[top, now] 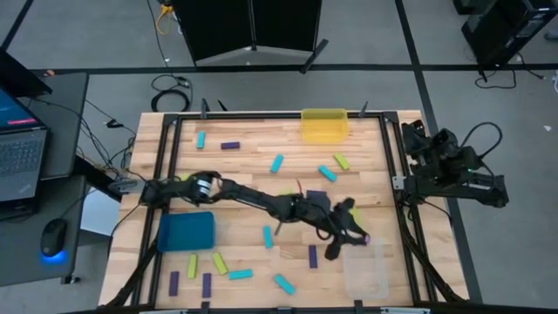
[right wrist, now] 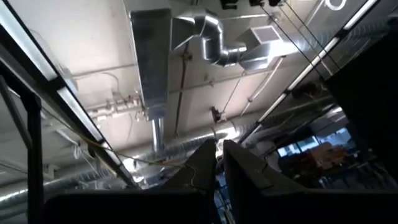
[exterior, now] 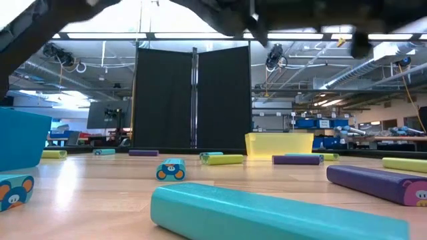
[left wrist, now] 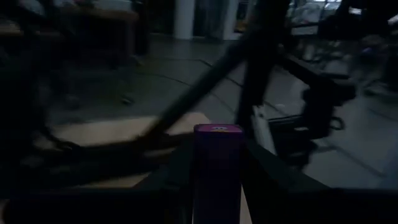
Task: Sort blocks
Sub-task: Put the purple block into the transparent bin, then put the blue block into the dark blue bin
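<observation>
Small cyan, purple and yellow-green blocks lie flat across the wooden table, among them a cyan block (top: 268, 236) and a purple block (top: 312, 255). My left arm reaches across the table toward its right side. My left gripper (top: 353, 234) is shut on a dark purple block (left wrist: 217, 162), just beside the clear bin (top: 364, 269). My right gripper (right wrist: 216, 163) stays folded back at the table's right edge, pointing up at the ceiling, shut on nothing. My left gripper pinches the purple block by its two long sides (left wrist: 200, 180) between its two fingers. The fingers point about level toward the table's right side and lie across the block. The block's pink end (left wrist: 217, 129) faces up at the fingertips, and the block is lifted clear of the table.
A yellow bin (top: 324, 124) stands at the far edge and a teal bin (top: 186, 234) at the near left. In the low view a cyan block (exterior: 267, 217) lies close in front and a purple one (exterior: 380, 183) to its right. A black frame (top: 397, 174) borders the table.
</observation>
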